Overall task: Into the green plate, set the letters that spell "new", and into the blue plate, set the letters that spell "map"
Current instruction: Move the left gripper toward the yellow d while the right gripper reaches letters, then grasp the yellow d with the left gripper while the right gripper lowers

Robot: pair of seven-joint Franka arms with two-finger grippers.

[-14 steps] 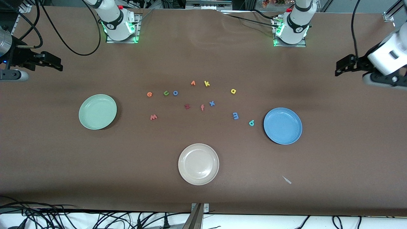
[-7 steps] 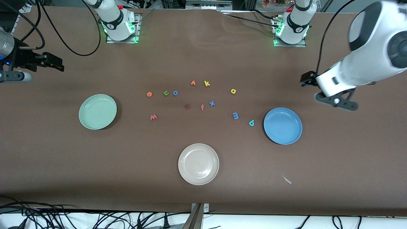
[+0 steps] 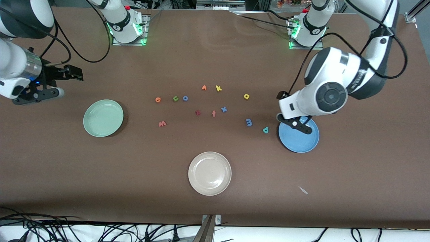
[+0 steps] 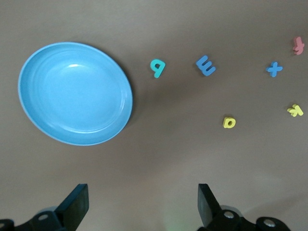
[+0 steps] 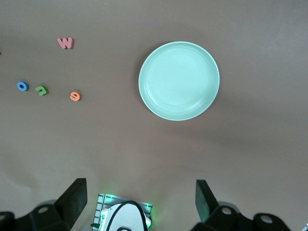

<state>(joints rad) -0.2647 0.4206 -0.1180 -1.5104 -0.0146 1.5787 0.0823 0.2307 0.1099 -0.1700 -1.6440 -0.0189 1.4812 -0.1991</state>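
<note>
The left gripper (image 4: 139,204) hangs in the air over the bare table just beside the blue plate (image 3: 302,143), its fingers (image 4: 74,204) spread wide and holding nothing. The right gripper (image 5: 139,202) is likewise released and empty, up over the table near the right arm's end, by the green plate (image 3: 103,118).

All the letters lie loose on the brown table (image 3: 215,201) between the two plates. The teal "p" (image 3: 265,129) lies just beside the blue plate's rim, with the blue "m" (image 3: 249,122) next to it and the yellow "a" (image 3: 246,96) farther from the front camera. The salmon-red "w" (image 3: 162,123) lies toward the green plate; the orange "e" (image 3: 158,99) and green "n" (image 3: 175,98) sit side by side farther from the camera, with a blue "o" (image 3: 185,98) beside the "n".

In the middle of the cluster are the dark red "z" (image 3: 198,112), salmon "f" (image 3: 213,114), blue "x" (image 3: 223,109), yellow "k" (image 3: 218,88) and an orange letter (image 3: 204,87) I cannot read. A beige plate (image 3: 209,173) sits toward the table's front edge. All three plates are empty.
</note>
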